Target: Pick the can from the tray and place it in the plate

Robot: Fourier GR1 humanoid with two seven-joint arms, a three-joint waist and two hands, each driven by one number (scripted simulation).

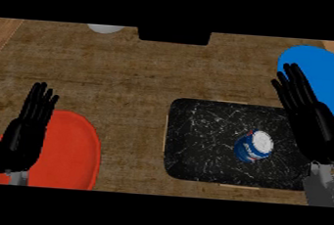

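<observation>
The right hand (311, 119) hides part of the blue plate (324, 76); the left hand (25, 131) covers part of the orange plate (73, 152)

Can (254, 146) on tray (197, 136); plates left (73, 152), right-behind (332, 72).

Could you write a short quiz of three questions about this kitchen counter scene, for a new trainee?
1. True or false: the can already lies on a plate.
2. Which plate is nearer to the right hand? A: the red plate; B: the blue plate.
3. Fill in: the can rests on the black ______.

Key:
1. False; it is on the tray, and neither hand touches it.
2. B; the red plate lies by the left hand.
3. tray.
</observation>
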